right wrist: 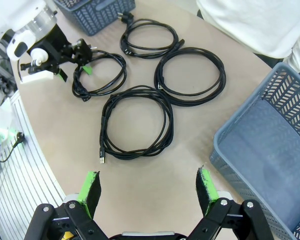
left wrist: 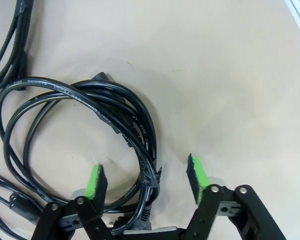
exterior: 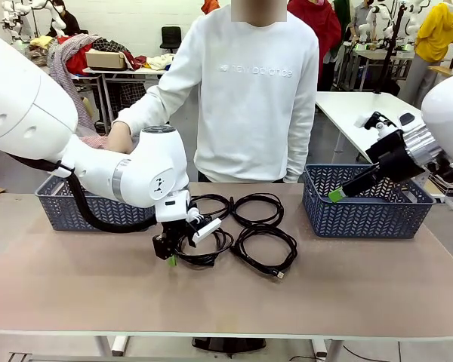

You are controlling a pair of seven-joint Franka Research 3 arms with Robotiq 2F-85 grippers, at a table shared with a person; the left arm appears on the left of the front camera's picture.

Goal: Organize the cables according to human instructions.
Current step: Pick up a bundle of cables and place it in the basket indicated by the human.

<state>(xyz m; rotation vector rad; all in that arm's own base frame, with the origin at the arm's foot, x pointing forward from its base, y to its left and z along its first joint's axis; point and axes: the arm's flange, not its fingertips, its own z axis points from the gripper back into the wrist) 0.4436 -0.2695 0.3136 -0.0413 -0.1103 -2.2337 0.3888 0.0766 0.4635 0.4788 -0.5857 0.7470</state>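
Beige counter (exterior: 362, 279) is covered at its middle by four coiled black cables (right wrist: 135, 91). Strands of one coil (left wrist: 141, 129) are straddled by the left hand (left wrist: 146, 177), pads (left wrist: 95, 181) apart and unclamped. The right hand (right wrist: 148, 190) is held released over the rim of a blue basket (exterior: 362, 215).

Four cables (right wrist: 166, 120) lie mid-table (exterior: 362, 286), between left basket (exterior: 53, 207) and right basket (exterior: 362, 215). Left gripper (left wrist: 146, 170) straddles near-left coil (left wrist: 137, 125). Right gripper (exterior: 338, 194) over right basket's left end. Person (exterior: 257, 90) behind table.
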